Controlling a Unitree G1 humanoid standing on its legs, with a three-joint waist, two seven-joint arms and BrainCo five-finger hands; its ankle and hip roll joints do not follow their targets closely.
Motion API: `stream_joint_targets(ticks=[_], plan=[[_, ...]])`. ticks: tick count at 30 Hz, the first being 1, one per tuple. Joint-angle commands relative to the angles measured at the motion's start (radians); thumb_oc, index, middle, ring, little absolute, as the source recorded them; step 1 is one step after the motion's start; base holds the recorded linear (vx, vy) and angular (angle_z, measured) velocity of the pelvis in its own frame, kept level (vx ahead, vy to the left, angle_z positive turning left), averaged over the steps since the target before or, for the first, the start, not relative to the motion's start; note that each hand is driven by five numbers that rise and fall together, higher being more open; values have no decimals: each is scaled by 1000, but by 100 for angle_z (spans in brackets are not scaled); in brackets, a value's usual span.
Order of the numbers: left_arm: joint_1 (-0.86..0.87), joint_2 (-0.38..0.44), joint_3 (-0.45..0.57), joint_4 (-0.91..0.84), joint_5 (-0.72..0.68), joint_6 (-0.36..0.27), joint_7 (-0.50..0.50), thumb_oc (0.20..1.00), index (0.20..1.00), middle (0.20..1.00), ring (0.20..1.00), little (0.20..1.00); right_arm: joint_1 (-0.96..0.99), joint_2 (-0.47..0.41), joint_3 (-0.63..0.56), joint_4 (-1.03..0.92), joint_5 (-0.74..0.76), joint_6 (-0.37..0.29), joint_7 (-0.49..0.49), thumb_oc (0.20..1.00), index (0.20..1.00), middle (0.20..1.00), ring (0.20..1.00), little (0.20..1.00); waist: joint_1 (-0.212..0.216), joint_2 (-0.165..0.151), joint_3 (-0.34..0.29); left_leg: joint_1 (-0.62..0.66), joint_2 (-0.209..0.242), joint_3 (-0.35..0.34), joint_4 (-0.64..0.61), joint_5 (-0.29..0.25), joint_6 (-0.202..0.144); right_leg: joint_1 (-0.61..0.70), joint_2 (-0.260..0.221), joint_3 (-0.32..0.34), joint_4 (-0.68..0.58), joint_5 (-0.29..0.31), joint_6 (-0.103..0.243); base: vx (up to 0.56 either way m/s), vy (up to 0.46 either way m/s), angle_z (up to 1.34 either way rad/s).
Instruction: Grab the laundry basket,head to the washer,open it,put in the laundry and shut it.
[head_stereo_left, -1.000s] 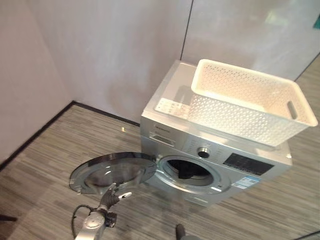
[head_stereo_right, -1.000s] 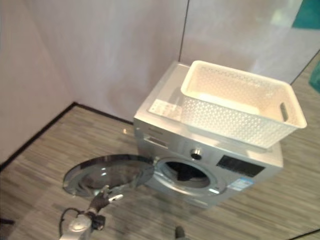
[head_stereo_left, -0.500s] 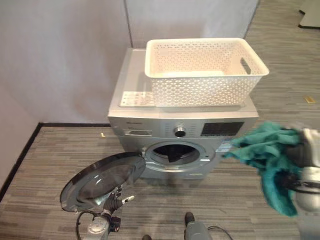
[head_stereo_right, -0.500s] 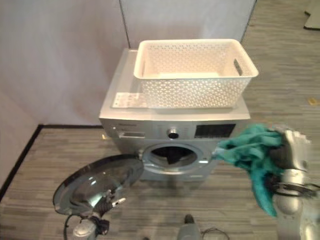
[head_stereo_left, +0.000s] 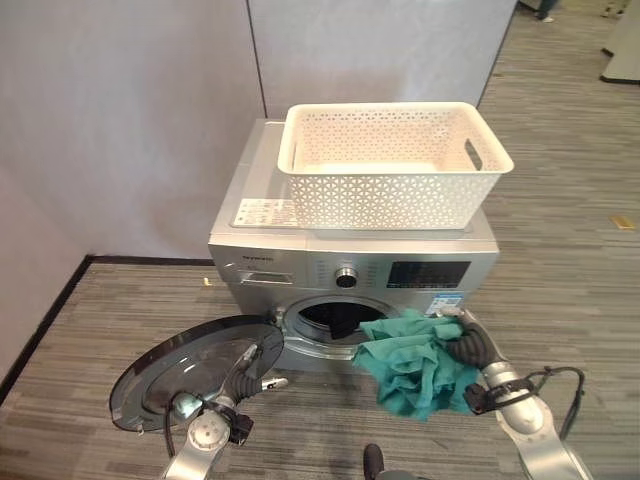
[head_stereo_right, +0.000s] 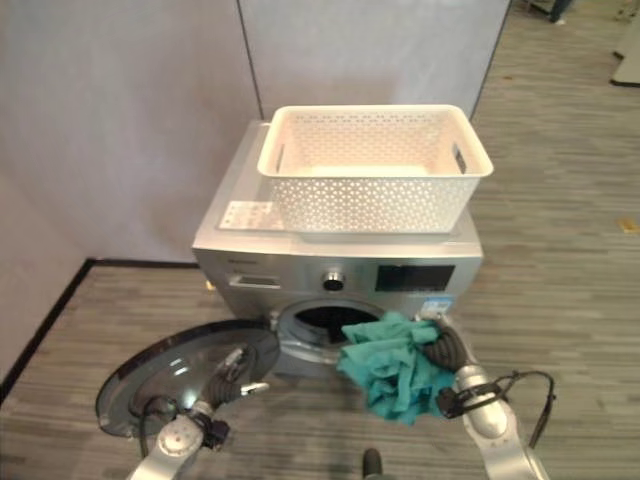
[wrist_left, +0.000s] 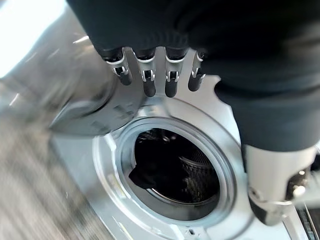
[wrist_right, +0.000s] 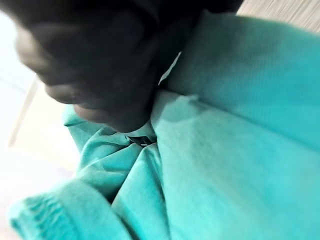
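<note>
The right robot hand (head_stereo_left: 468, 346) reaches in from the lower right, its arm angled up toward the washer's front, fingers curled round 1 teal garment (head_stereo_left: 412, 362); in the right wrist view the dark cover sits against bunched teal cloth (wrist_right: 235, 145), with a ribbed hem at one corner; the garment hangs in a crumpled bundle just in front of the round drum opening (head_stereo_left: 335, 318), its upper edge at the opening's lower right rim, not yet inside; the left robot hand (head_stereo_left: 245, 374) comes up from the lower left with its fingers (wrist_left: 145, 80) straight and spread in a row, open and holding nothing, lying at the near edge of the open door (head_stereo_left: 190, 368); whether the tips press the door I cannot tell; that door, 1 round glass disc in a dark ring, lies swung out flat to the left of the opening; inside the drum 1 dark piece of laundry (wrist_left: 150, 175) shows against the perforated wall; the washer (head_stereo_left: 300, 265) is 1 silver front-loader with 1 round knob (head_stereo_left: 346, 277) and a dark panel beside it; on its top stands 1 white perforated laundry basket (head_stereo_left: 392, 168), upright, with nothing visible in it; the washer stands on grey striped flooring (head_stereo_left: 80, 330) against pale wall panels (head_stereo_left: 130, 110).
</note>
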Motion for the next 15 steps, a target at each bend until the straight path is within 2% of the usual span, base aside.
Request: stream_joint_targets(ticks=[1, 2, 3, 4, 9, 15], plan=[[-137, 77, -43, -22, 161, 3, -19, 1000, 1000, 1000, 1000, 1000, -151, 4, -12, -54, 54, -32, -24, 200, 200, 200, 200, 200, 14, -39, -3, -30, -1, -117, 43, -133, 15, 45, -145, -38, 48, -103, 103, 0, -46, 21], [-140, 76, -44, -20, 162, 2, -19, 1000, 1000, 1000, 1000, 1000, -154, 5, -13, -52, 54, -32, -24, 200, 200, 200, 200, 200, 14, -40, -2, -33, -2, -117, 42, -128, 15, 43, -146, -38, 47, -99, 102, -22, -57, 37], [-192, 62, -105, 22, 241, -4, -2, 1000, 1000, 1000, 1000, 1000, -202, 12, 16, -48, 67, -35, -44, 200, 200, 200, 200, 200, 21, -41, 2, -40, -3, -127, 34, -119, 10, 41, -145, -43, 42, -101, 101, -37, -34, 48], [-200, 57, -109, 32, 245, -8, 3, 1000, 1000, 1000, 1000, 1000, -207, 11, 14, -44, 68, -37, -46, 200, 200, 200, 200, 200, 21, -40, 4, -41, -3, -129, 32, -117, 10, 42, -146, -45, 42, -101, 101, -56, -51, 41], [-379, -26, -361, 156, 414, -24, 2, 1000, 1000, 1000, 1000, 1000, -354, 25, 92, -53, 154, -55, -138, 200, 200, 200, 200, 200, 27, -22, 55, -94, -10, -157, 9, -80, -3, 12, -154, -68, 34, -101, 98, -103, -27, 22], [-428, -98, -389, 194, 367, -13, 24, 1000, 1000, 1000, 1000, 1000, -392, 39, 106, -72, 178, -49, -181, 200, 200, 200, 200, 200, 25, -11, 68, -127, -14, -162, 4, -66, -9, -7, -162, -83, 19, -88, 96, -46, -7, 14]])
